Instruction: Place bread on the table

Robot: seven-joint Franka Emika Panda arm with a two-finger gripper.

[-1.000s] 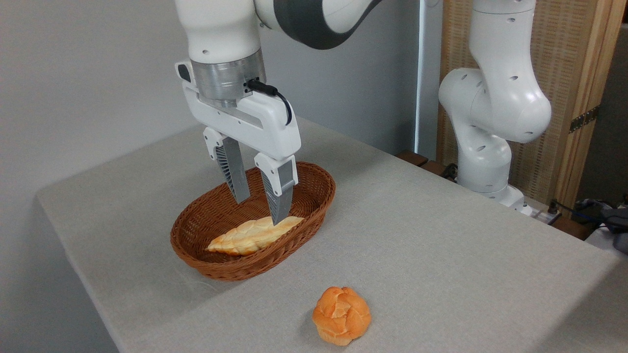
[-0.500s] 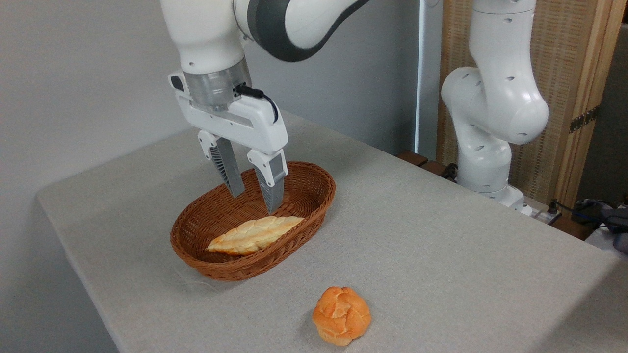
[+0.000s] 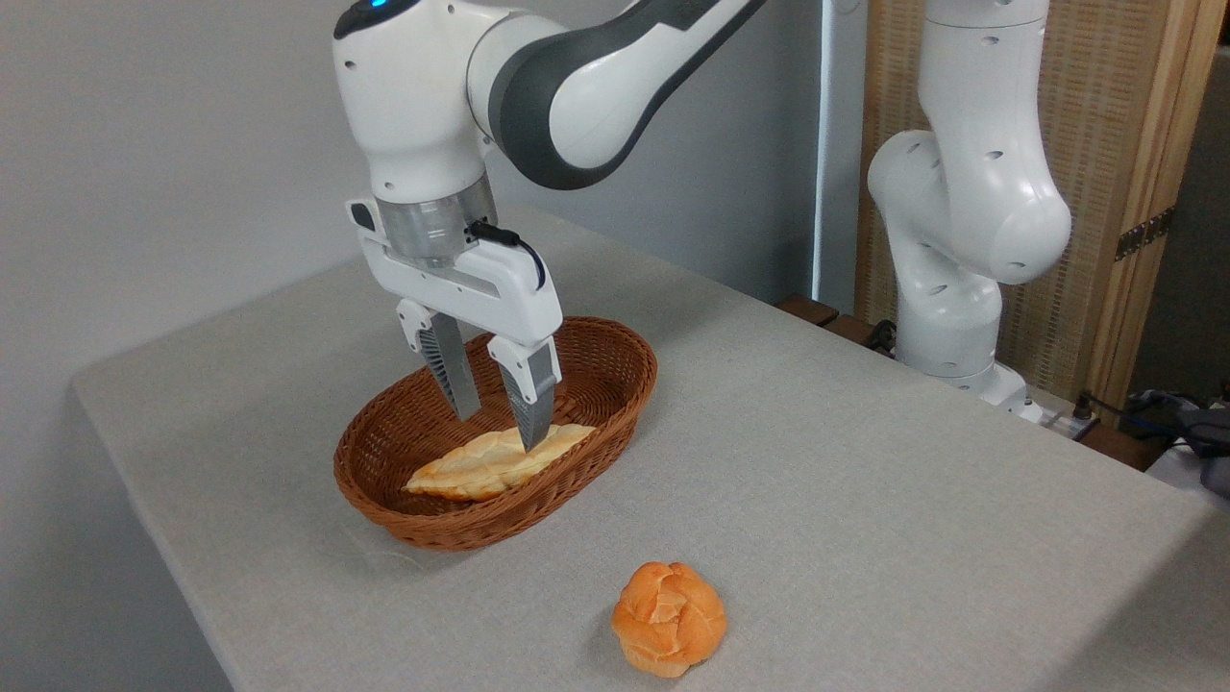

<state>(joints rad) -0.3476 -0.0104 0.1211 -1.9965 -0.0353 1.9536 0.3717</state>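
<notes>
The hand (image 3: 500,432) hangs with its two fingers spread apart and pointing down into the basket (image 3: 615,380), empty, straddling the right part of the bread (image 3: 485,463); the nearer fingertip sits at the loaf's top, though contact cannot be told for sure. That stance looks meant for pinching the loaf across its narrow width, so it can be lifted out. The bread lies lengthwise along the basket floor, not yet on the table (image 3: 865,481). The basket stands toward the left side of the table. One loaf, one basket, and one round bun (image 3: 669,619), which rests apart near the front edge.
</notes>
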